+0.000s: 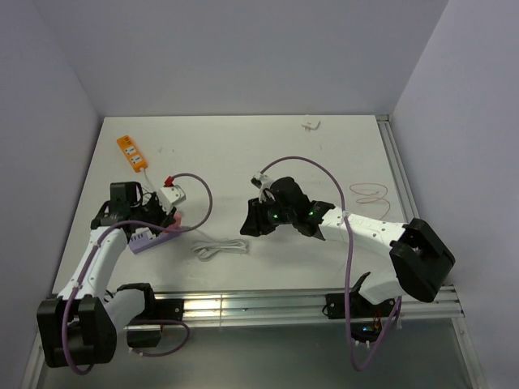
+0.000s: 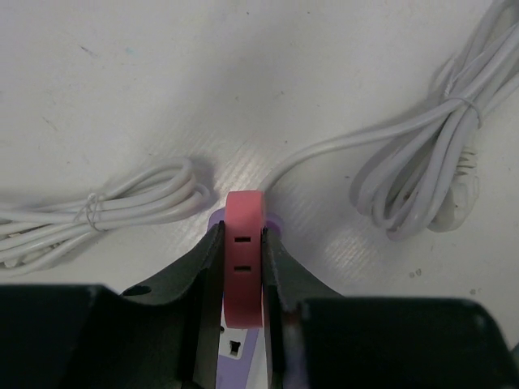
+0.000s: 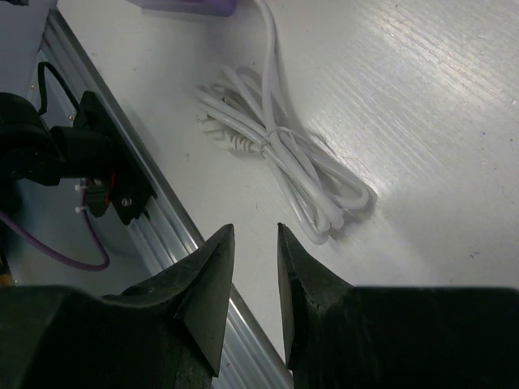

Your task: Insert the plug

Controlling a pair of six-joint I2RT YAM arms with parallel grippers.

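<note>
Left wrist view showed the small flat salmon-pink plastic plug (image 2: 243,212) squeezed tight in the left claw (image 2: 242,243). It sat right on the end of the long lilac plastic power strip (image 2: 247,356). Its underside was hidden (so I could not tell if it was pushed all the way in). I think it was in, or almost. Letting go was left. The right claw (image 3: 254,237) hung a little open and empty over the white table (image 3: 422,97).

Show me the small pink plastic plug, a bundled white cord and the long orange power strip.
Small pink plastic plug (image 2: 243,239): left wrist view, its slotted face.
Bundled white cord (image 3: 276,134): right wrist view, the tied middle.
Long orange power strip (image 1: 131,153): top view, its middle.
</note>
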